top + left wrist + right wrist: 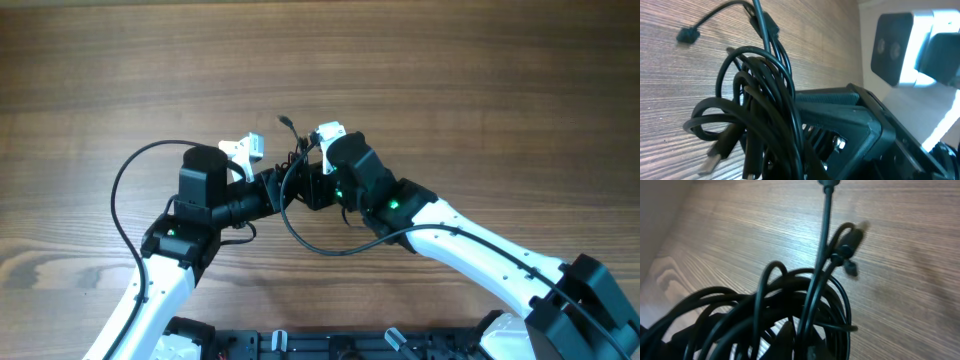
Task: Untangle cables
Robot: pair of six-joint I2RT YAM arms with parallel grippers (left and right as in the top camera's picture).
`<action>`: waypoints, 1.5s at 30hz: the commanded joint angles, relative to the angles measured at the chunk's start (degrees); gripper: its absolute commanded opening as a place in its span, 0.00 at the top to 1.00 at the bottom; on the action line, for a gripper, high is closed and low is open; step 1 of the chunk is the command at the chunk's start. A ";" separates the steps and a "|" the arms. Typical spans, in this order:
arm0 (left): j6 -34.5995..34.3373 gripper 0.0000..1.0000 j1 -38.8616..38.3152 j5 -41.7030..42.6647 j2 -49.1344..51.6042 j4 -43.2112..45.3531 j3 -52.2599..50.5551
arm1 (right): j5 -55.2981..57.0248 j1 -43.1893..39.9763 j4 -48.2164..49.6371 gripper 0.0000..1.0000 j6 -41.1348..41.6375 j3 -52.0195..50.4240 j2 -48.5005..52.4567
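The cables (292,170) are a tangled bundle of thin black cords held up between my two grippers at the table's middle. One plug end (285,122) sticks out toward the far side. My left gripper (270,186) is shut on the bundle from the left, and my right gripper (312,182) is slightly open around it from the right. In the left wrist view the bundle (757,100) fills the frame, with a silver-tipped USB plug (712,159) dangling. In the right wrist view the coils (790,310) wrap around a fingertip (789,336).
The wooden table (450,80) lies all around. The left arm's own thicker black cable (120,190) arcs out to the left. The right gripper's dark body (845,120) and a white camera housing (892,45) crowd the left wrist view.
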 commanded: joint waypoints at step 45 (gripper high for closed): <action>-50.86 0.96 7.39 -2.21 -0.35 -6.88 -0.13 | -18.21 -3.43 -2.21 0.73 -35.01 1.18 2.99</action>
